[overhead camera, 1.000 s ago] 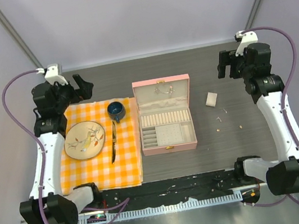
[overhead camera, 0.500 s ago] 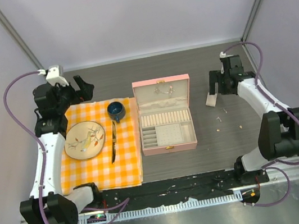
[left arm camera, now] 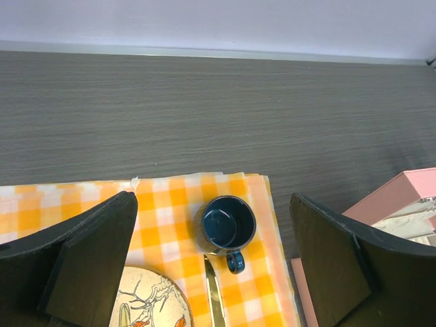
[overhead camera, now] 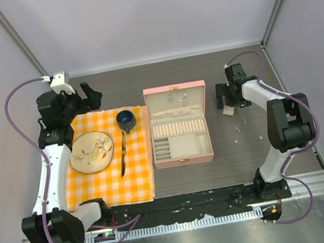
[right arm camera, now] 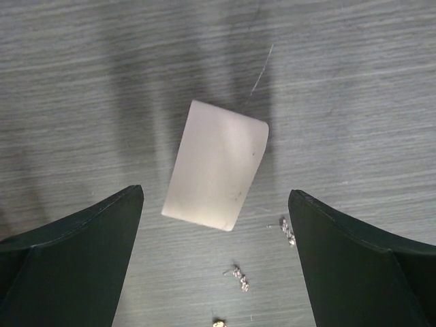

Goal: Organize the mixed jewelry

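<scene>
The mixed jewelry (overhead camera: 237,128) is lying on the dark wood-grain table (overhead camera: 243,164) to the right of the pink box (overhead camera: 174,90), and none of it is sitting in a gripper. Its largest piece, the cream-white rectangular piece (right arm camera: 215,165), is lying flat and slightly tilted on the bare table. A few tiny silvery specks (right arm camera: 240,278) are resting just beside its near edge.

Your right gripper (right arm camera: 216,194) is hanging right over that cream-white piece with its jaws spread wide. In the wrist view one finger is showing on each side of the piece and neither is touching it. From above, you are seeing the right arm folded in, with the gripper close to the box's right side.

Your left gripper (left arm camera: 212,199) is hovering at the far-left part of the table, jaws also wide apart and carrying nothing. Below it the dark blue cup (left arm camera: 227,225) is standing upright on the orange checked cloth (left arm camera: 170,197). A patterned plate (overhead camera: 91,152) and a knife (overhead camera: 122,154) are lying on the same cloth.

The pink box is standing open, its lid laid back and its pale compartments showing.
</scene>
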`<state>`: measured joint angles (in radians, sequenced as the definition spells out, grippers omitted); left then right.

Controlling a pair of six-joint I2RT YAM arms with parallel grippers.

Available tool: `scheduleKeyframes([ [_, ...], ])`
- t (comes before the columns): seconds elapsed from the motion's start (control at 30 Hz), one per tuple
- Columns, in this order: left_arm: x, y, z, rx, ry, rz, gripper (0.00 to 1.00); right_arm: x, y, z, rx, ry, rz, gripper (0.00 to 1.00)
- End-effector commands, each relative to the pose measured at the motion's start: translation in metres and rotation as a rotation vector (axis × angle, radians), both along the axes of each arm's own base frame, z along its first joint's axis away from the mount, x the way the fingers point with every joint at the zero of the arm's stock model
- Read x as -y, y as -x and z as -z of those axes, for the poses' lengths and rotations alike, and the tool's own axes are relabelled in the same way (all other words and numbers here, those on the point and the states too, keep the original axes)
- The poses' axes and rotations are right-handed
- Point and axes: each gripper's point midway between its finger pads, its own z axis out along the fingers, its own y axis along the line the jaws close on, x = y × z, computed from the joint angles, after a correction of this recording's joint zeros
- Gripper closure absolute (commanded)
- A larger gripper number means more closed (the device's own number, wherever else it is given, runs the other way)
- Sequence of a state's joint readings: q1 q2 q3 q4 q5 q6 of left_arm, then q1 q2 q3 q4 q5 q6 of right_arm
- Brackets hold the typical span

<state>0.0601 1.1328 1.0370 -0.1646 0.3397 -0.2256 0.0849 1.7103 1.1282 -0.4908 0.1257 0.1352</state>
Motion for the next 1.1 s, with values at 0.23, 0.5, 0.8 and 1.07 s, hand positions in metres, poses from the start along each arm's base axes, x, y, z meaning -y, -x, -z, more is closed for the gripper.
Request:
scheduleKeyframes([
  [0.23,-0.002,-0.006,-0.009,0.056,-0.021,-0.007,0.00,-0.007,-0.032,-0.001,0.049,-0.036,0.001,0.16],
  [0.5,-0.003,-0.005,-0.007,0.059,-0.023,-0.012,0.00,-0.009,-0.031,0.007,0.027,-0.038,-0.014,0.37],
  [0.8,-0.004,-0.004,-0.007,0.060,-0.029,-0.015,0.00,-0.009,-0.025,-0.040,0.076,-0.033,-0.051,0.83],
  [1.07,-0.003,-0.004,-0.006,0.056,-0.025,-0.011,0.00,-0.005,0.013,-0.109,0.129,-0.002,-0.133,0.99],
])
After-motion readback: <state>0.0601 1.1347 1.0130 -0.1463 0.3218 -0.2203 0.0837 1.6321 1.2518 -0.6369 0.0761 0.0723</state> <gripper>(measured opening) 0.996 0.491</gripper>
